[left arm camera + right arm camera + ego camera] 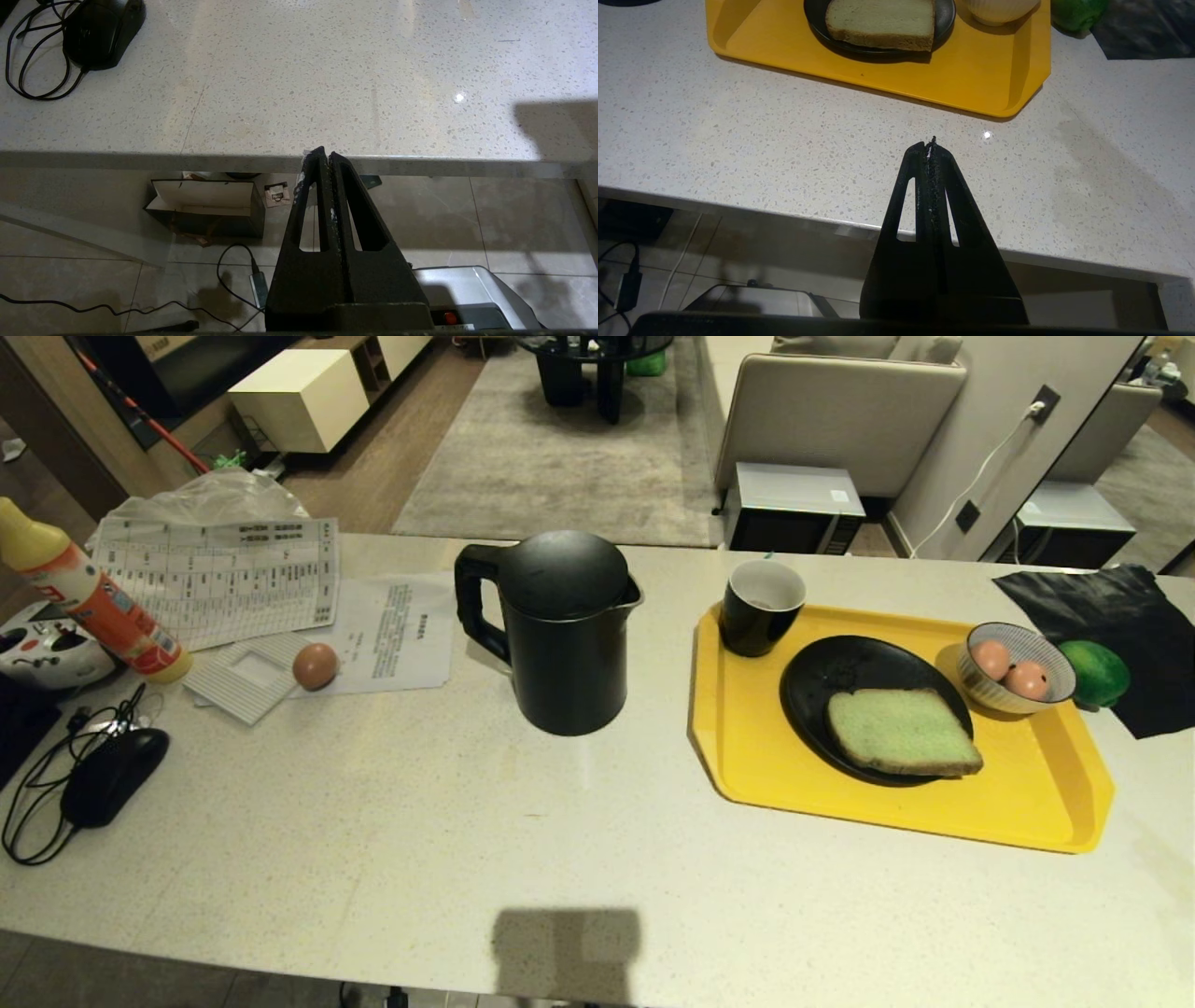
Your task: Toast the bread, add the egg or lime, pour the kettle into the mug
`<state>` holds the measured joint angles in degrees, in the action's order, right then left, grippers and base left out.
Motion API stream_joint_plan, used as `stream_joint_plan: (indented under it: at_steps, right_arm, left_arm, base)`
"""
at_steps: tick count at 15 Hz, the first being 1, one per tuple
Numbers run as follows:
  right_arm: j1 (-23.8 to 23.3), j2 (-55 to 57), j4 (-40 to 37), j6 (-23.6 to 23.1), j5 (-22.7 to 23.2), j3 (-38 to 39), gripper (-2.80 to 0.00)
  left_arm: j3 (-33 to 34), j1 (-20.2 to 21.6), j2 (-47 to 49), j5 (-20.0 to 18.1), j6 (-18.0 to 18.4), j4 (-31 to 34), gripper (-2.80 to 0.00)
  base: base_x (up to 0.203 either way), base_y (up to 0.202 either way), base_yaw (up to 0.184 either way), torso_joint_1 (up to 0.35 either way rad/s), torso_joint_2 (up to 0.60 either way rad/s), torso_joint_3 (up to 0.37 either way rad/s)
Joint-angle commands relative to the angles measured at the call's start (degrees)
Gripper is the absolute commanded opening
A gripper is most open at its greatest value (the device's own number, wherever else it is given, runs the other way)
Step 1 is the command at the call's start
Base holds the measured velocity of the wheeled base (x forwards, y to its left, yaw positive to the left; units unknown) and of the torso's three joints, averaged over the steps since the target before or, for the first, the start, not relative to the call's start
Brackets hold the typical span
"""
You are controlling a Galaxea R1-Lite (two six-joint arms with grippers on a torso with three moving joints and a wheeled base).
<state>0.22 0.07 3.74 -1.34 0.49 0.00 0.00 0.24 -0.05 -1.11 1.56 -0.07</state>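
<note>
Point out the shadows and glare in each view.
Head view: a blocky shadow falls on the counter's near edge. Left wrist view: a small glare spot sits on the counter, a dark shadow beside it. Right wrist view: a glare spot shines near the yellow tray.

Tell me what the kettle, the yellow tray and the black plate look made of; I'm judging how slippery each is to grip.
The kettle looks like matte black plastic or coated metal: dull, with hardly any glare. The yellow tray looks like moulded plastic, smooth with a soft sheen and rounded rim. The black plate under the bread seems glazed ceramic or melamine, faintly speckled; I can't tell which.
</note>
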Motion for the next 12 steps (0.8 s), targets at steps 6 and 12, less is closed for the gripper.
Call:
stream_joint_plan:
  at_steps: [6, 12]
  right_arm:
    - [0.0, 0.0, 0.0, -0.1, 0.0, 1.6, -2.8]
    - [0.0, 0.0, -0.1, -0.1, 0.0, 1.6, -2.8]
  left_arm:
    - [0.0, 0.0, 0.0, 0.0, 0.0, 0.0, -2.8]
    - [0.0, 0.0, 0.0, 0.0, 0.0, 0.0, -2.8]
  base:
    - [0.0, 0.0, 0.0, 0.0, 0.0, 0.0]
    - [0.0, 0.0, 0.0, 0.0, 0.0, 0.0]
